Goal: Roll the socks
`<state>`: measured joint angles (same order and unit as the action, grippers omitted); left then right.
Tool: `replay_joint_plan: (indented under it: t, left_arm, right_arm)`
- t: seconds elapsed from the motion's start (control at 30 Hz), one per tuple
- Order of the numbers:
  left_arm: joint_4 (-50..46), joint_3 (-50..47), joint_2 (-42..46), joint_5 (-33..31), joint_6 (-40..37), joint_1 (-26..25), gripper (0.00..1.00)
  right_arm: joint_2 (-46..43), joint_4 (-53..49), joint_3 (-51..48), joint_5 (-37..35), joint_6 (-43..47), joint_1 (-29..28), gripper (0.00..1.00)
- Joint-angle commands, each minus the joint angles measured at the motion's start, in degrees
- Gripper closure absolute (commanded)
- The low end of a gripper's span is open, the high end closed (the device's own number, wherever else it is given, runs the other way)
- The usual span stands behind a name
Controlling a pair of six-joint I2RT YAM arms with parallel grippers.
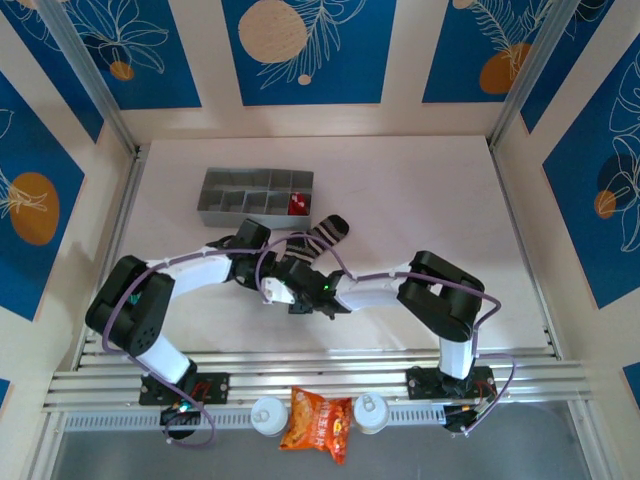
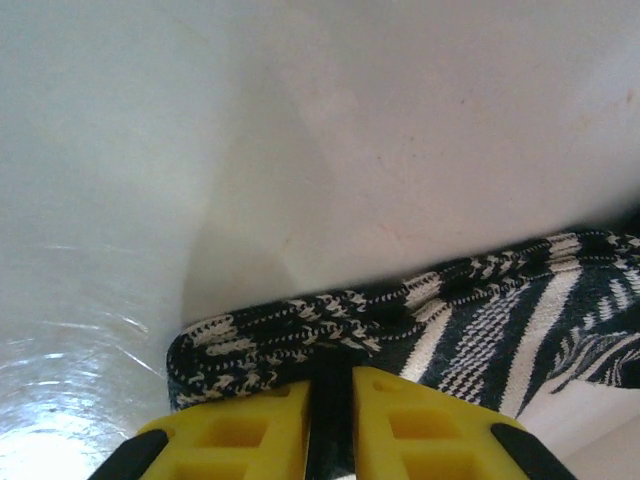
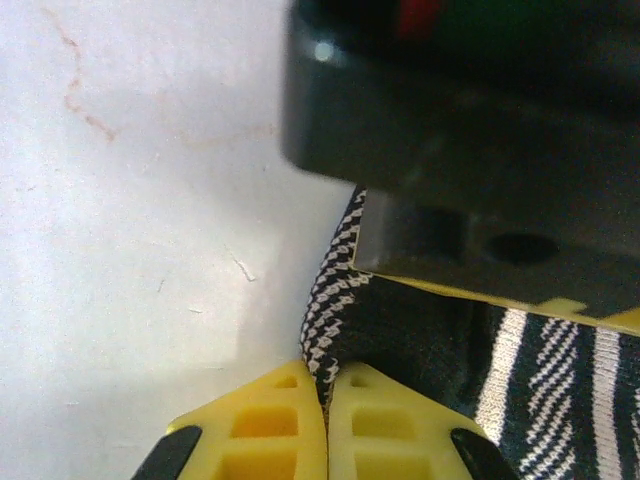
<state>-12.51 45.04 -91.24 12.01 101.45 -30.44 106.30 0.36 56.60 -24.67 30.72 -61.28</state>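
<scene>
While both arms meet mid-table, the striped sock (image 1: pixel 318 238) is pinched at one end, ready for rolling.
From above, that sock lies near the centre of the table (image 1: pixel 420 190) under both wrists. A red bundle (image 1: pixel 297 203), likely the red sock, sits in the grey tray (image 1: pixel 225 200). In the left wrist view, the left jaws clamp the sock's folded edge. In the right wrist view, the right jaws are closed tight on its hem. Next, I judge, the pinched end must be turned over along the sock, with the fabric kept taut.
</scene>
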Motion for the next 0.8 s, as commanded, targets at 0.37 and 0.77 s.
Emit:
replay_joint_plan:
  t: [0.37,0.77]
  left_arm:
    - [-14.37,2.79,6.95,-5.04,-7.96,-0.71,0.44]
    - [-7.05,-6.92,14.39,-0.84,-7.23,-4.17,0.45]
  right_arm:
    - [0.18,-13.67,-2.44,12.15,-25.88,5.86,1.00]
    - [-0.38,-11.71,-3.57,23.41,-28.45,9.94,1.00]
